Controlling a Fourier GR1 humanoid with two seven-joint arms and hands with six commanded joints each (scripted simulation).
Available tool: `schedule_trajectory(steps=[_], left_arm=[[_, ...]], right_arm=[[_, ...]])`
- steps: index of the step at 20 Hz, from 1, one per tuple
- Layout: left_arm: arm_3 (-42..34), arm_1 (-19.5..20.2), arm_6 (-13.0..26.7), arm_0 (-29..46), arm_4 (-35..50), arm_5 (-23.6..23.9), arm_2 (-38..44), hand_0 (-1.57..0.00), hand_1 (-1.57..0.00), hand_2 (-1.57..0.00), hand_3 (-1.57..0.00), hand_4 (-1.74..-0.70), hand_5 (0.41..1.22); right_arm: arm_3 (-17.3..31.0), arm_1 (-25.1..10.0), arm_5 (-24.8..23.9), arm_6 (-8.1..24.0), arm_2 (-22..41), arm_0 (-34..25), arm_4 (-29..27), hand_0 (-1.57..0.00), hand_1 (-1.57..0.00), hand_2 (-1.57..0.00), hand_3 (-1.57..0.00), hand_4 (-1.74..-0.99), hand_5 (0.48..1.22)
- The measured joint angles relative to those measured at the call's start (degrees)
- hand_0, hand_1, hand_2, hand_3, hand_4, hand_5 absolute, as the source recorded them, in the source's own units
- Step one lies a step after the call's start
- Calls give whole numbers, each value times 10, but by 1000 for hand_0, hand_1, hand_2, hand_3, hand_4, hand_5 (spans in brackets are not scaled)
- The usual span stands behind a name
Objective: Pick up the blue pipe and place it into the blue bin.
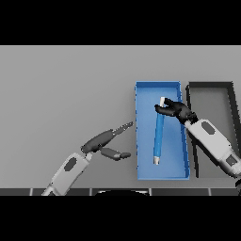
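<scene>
Inside the blue bin (139,132), the blue pipe (159,136) runs from twelve to six o'clock, its top end pinched between the curled fingers and thumb of the right hand (176,109), while the left hand (106,141) rests at the bin's nine o'clock, fingers straight.

White-and-grey arms (70,168) end in dark robot hands (104,140)
</scene>
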Motion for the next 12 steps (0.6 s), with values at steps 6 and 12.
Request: schedule_trajectory(steps=[6,12], left_arm=[[9,-1,-2,-6,3,-1,6,1,1,1,1,-920,465],[0,6,-15,9,7,-8,2,1,1,1,1,-920,468]], right_arm=[[-4,-5,1,-4,-2,-3,1,-14,-12,-12,-9,-1127,680],[1,-2,3,-20,1,5,6,-9,-8,-7,-6,-1129,677]])
